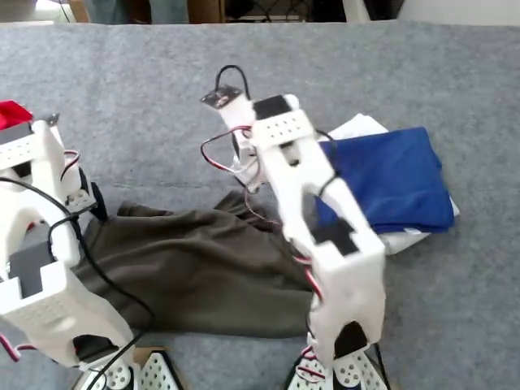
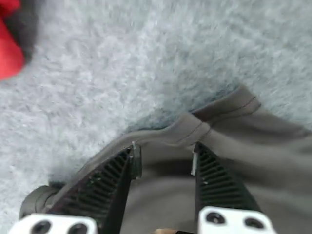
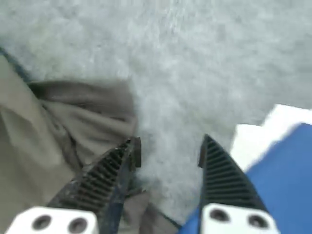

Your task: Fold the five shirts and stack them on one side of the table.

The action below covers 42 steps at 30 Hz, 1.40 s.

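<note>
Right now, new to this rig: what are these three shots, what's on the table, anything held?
Two white robots, a left arm and a right arm, work at a table covered in grey cloth. The high view is a fixed camera looking down; the other two are cameras on each arm's wrist. An olive shirt lies rumpled in the middle. A folded blue shirt rests on a white one beside it; something red sits at the edge. The left gripper is open over the olive shirt's hem; the right gripper is open over grey cloth between olive and blue. Nothing is held.
</note>
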### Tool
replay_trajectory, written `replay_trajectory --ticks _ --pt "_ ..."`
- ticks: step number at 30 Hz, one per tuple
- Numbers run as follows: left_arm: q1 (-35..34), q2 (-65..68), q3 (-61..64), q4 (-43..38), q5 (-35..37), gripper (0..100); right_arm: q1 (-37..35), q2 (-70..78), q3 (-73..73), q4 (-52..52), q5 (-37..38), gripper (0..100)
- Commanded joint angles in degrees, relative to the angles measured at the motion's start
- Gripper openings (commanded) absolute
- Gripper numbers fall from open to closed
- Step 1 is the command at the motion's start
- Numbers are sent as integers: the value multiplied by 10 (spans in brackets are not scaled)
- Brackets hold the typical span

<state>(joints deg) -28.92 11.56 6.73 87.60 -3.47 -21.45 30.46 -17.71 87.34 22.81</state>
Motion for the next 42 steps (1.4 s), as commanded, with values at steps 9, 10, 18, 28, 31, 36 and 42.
replay_trajectory --ticks 9,10,18,28,31,36,42 --pt "-30 -4 17 -7 1 195 -55 130 -273 135 -6 155" --pt "-30 -4 17 -7 1 195 -58 131 -273 135 -6 155" --pt "-30 -4 17 -8 1 195 -61 221 -245 111 -8 152" --pt "-30 -4 16 -8 0 195 -70 290 -343 127 -44 13" --pt "-31 -4 16 -7 -20 195 -62 280 -371 136 -80 15" --pt "-40 -4 14 -7 -23 195 -44 227 -404 136 -96 15" --pt "-61 -4 11 -7 -23 197 -12 141 -496 135 -97 15"
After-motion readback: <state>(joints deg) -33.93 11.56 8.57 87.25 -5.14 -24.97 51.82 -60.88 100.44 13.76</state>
